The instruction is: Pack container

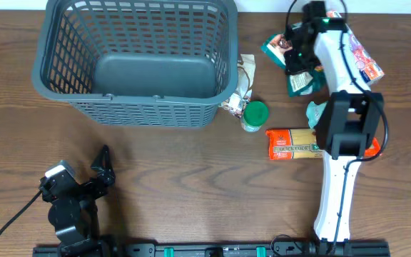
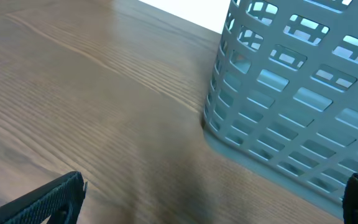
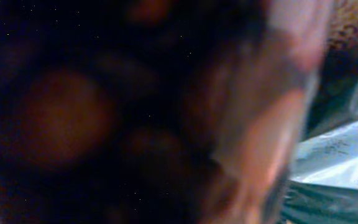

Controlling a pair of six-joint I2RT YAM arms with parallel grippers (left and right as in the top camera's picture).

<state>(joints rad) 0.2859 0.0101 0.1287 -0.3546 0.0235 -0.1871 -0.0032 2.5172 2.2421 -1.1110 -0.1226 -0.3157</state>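
Container [image 1: 141, 111] stands upright, mouth up, long axis running left-right.

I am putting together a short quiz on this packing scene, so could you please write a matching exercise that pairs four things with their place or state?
Things:
1. container
2. green-lidded jar
3. orange box
4. left gripper

Places or states:
A. lying flat, label facing up
B. open and holding nothing
C. nothing inside it
D. standing close to the container's right front corner

Pairs: 1-C, 2-D, 3-A, 4-B
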